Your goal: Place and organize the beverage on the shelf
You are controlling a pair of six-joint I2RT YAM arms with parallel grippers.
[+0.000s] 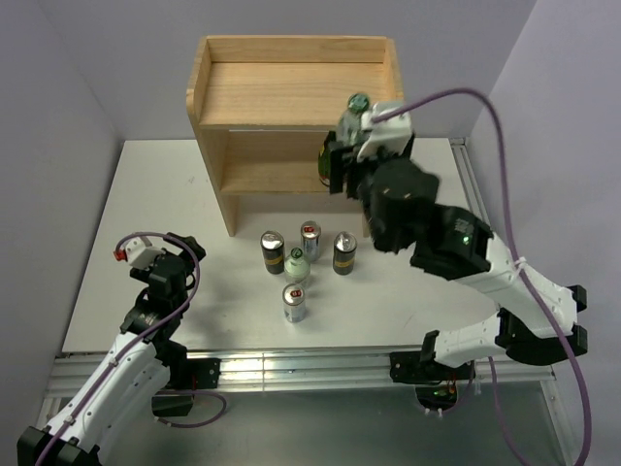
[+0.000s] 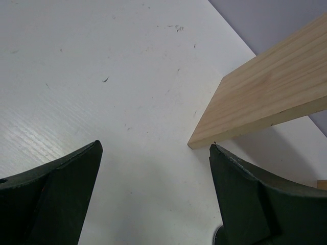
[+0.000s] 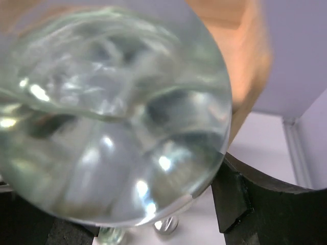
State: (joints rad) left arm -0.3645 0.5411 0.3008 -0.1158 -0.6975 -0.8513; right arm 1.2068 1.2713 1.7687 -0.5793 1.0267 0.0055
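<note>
My right gripper (image 1: pixel 345 148) is shut on a clear green-capped glass bottle (image 1: pixel 356 102) and holds it in the air at the right front corner of the light wood shelf (image 1: pixel 291 49), about level with the top board. In the right wrist view the bottle's glass base (image 3: pixel 112 112) fills the frame between the fingers (image 3: pixel 240 196). Two black cans (image 1: pixel 272 251) (image 1: pixel 344 252), two silver-blue-red cans (image 1: pixel 310 239) (image 1: pixel 295 302) and a second green-capped bottle (image 1: pixel 297 264) stand on the table in front of the shelf. My left gripper (image 1: pixel 175 254) is open and empty at the table's left.
The white table (image 1: pixel 126 214) has a metal rail along its near edge (image 1: pixel 291 367). In the left wrist view the open fingers (image 2: pixel 61 194) frame bare table and a shelf side board (image 2: pixel 265 102). Purple walls close in behind and at both sides.
</note>
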